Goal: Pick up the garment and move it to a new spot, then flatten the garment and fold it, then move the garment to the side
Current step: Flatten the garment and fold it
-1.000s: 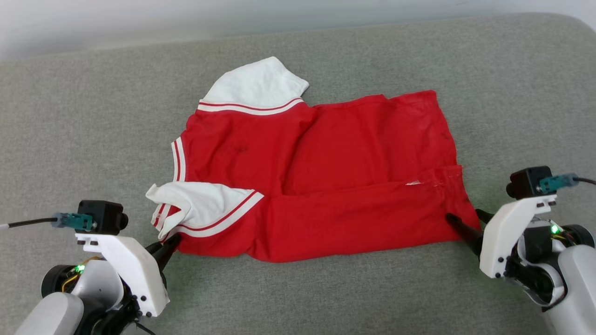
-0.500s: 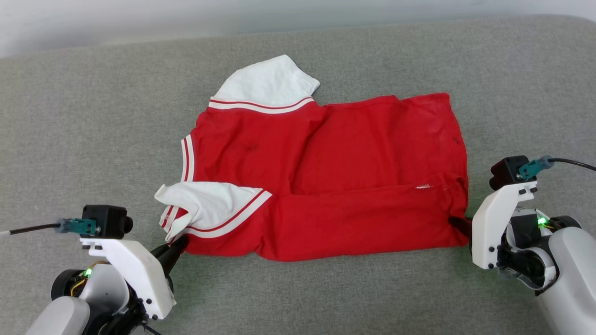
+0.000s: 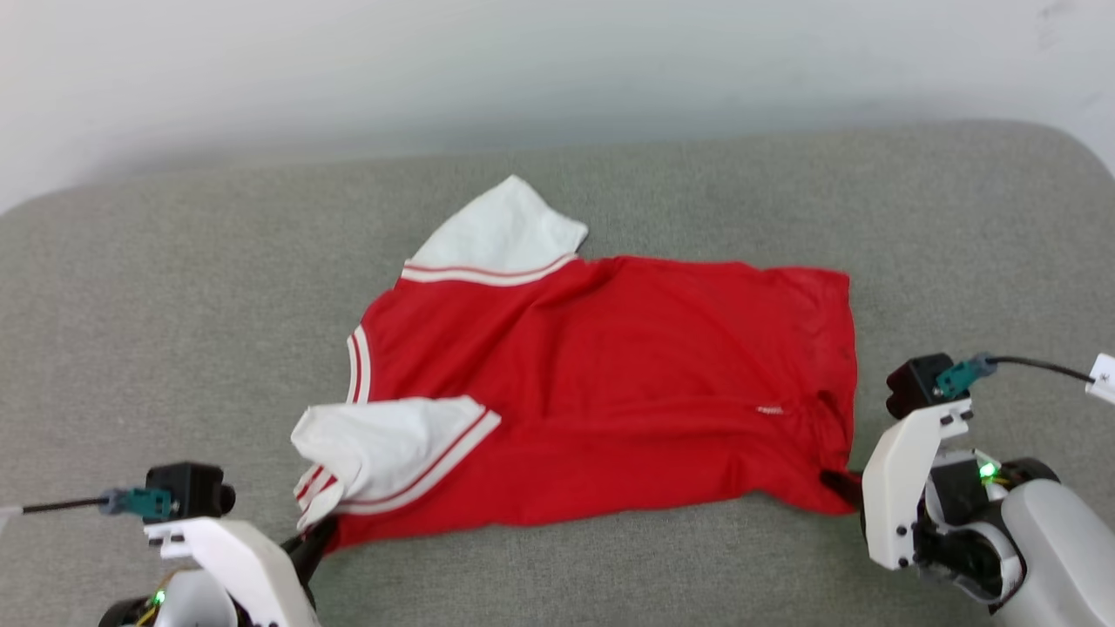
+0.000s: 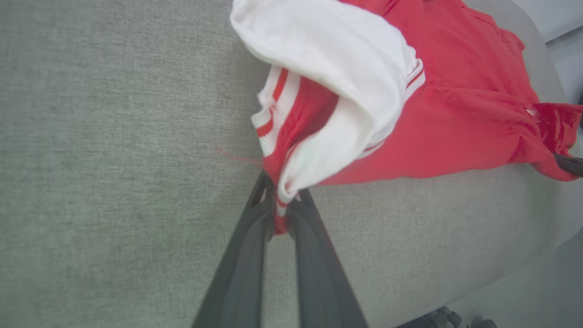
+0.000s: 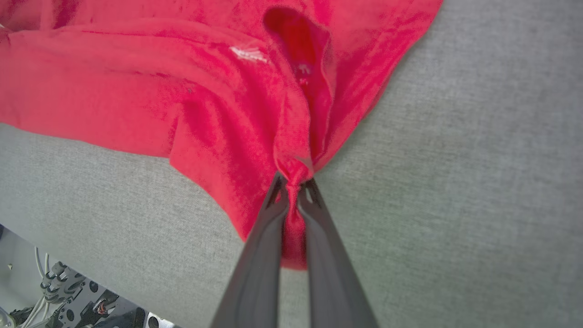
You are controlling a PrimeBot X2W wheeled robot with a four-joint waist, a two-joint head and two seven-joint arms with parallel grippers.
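two clamped grips on garment (image 3: 610, 374), left end effector (image 4: 283, 193), right end effector (image 5: 295, 184), tips half-buried

The white mark (image 3: 769, 409) on the garment (image 3: 610, 383) is too small to read.

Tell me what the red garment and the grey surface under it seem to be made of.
The garment: soft, matte cloth, probably a light knit; it wrinkles and bunches where it is pinched. The grey surface: apparently woven upholstery fabric, matte, with fine mottled threads.
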